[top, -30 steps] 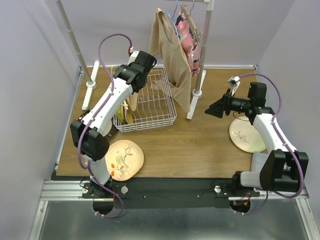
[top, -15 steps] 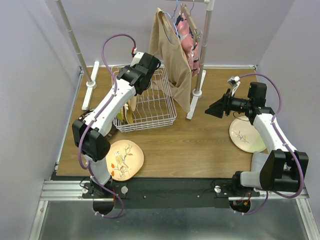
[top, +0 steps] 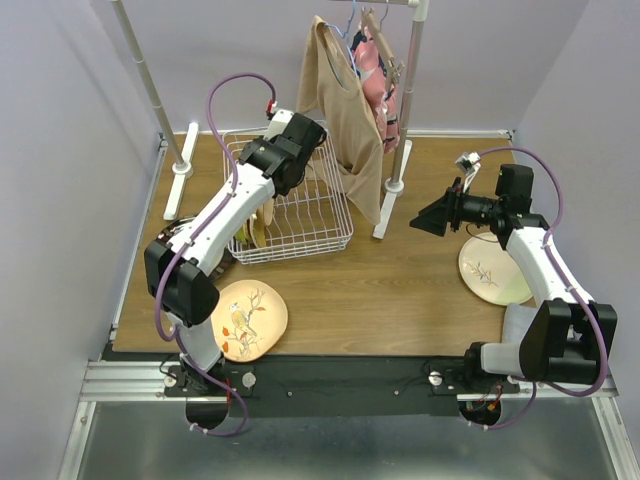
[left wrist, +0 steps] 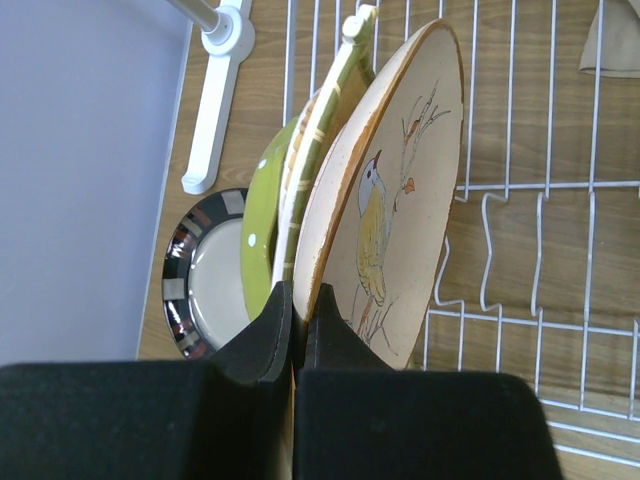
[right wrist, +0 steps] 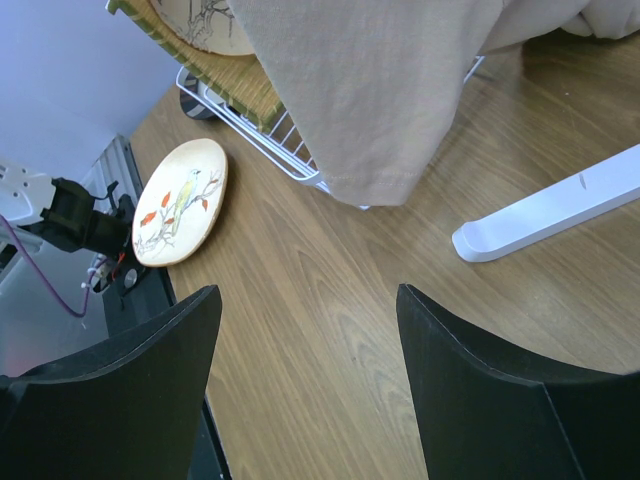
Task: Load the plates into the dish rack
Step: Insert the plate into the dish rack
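Saw the left gripper point(left wrist: 300, 300) pinched narrow on the near rim of the standing bird plate point(left wrist: 395, 190), with only that thin edge between the black fingers. Found that plate upright on its edge in the dish rack point(top: 300, 251), at the rack's 9 o'clock end in the top view. Noted a striped cream-green plate point(left wrist: 312, 150) pressed against its 9 o'clock face, and a lime plate point(left wrist: 262, 215) just beyond that, all three on edge. Spotted a dark-rimmed plate point(left wrist: 205, 285) lying flat on the table point(top: 380, 290) outside the wires, at 9 o'clock of the rack. Placed the rack itself at 11 o'clock on the table. Found a flat bird plate point(top: 248, 318) at 7 o'clock near the front edge, and a pale plate point(top: 490, 272) at 4 o'clock, partly under the right arm. Saw the right gripper point(right wrist: 305, 295) spread wide, holding nothing, raised above bare wood at 3 o'clock and pointed toward 9 o'clock. Noted a tan garment point(top: 345, 120) hanging over the rack's 3 o'clock side.
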